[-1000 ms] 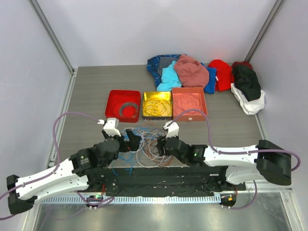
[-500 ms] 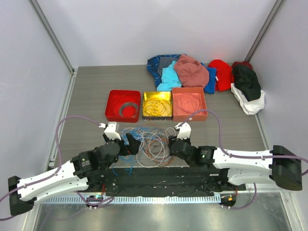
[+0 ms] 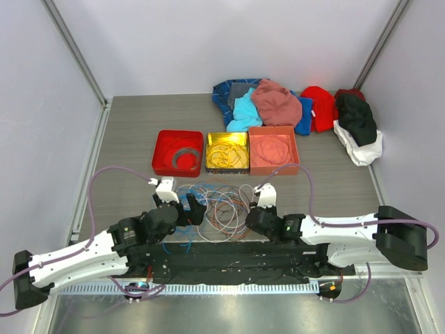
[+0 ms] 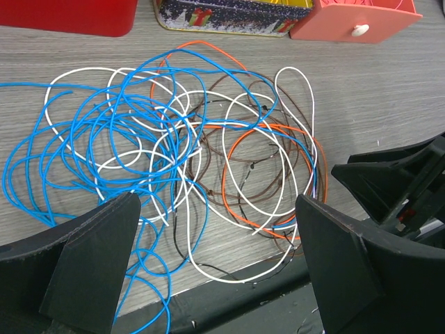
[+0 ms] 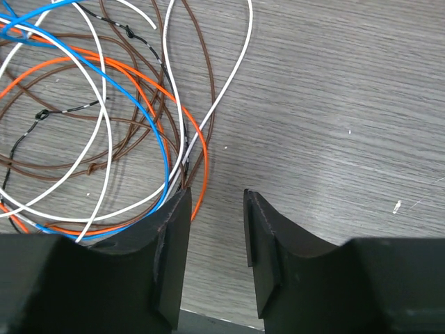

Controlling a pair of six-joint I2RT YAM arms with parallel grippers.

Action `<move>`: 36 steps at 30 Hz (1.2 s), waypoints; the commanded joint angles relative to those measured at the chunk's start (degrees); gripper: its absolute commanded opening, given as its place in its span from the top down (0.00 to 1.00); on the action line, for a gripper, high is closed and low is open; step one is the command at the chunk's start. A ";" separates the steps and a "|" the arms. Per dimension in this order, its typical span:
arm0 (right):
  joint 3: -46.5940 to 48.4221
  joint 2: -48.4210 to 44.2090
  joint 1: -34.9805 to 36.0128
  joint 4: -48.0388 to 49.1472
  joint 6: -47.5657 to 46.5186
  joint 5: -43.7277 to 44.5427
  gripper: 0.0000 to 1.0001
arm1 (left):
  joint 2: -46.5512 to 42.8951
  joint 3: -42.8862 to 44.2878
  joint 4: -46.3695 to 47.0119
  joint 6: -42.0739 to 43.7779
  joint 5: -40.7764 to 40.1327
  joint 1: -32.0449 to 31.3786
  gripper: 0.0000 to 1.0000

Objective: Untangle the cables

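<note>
Orange, blue, white and brown cables point(image 3: 217, 203) lie in one loose tangle on the table point(image 3: 125, 139), just near of the three trays point(image 3: 274, 167) and between the two grippers. Over the last second the right gripper point(image 3: 252, 212) has drawn back rightward from the heap's middle to its right edge, its fingers narrow and empty over bare wood with an orange loop just to their left. The left gripper point(image 3: 189, 209) has barely shifted and hangs wide, holding nothing, so I judge no strand freed and a fresh grasp needed.
</note>
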 commanded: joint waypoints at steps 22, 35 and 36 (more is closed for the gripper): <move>3.66 11.62 0.03 5.70 0.88 1.95 0.73 | 0.04 -0.52 3.15 -1.65 0.34 -0.20 0.00; 11.90 1.44 0.29 -5.97 -2.80 8.45 0.99 | -1.54 -0.95 2.18 -1.74 -0.01 -0.11 0.00; 13.23 -2.14 0.38 -7.29 -3.85 10.11 0.99 | -1.54 -0.96 2.18 -1.74 -0.10 -0.11 0.00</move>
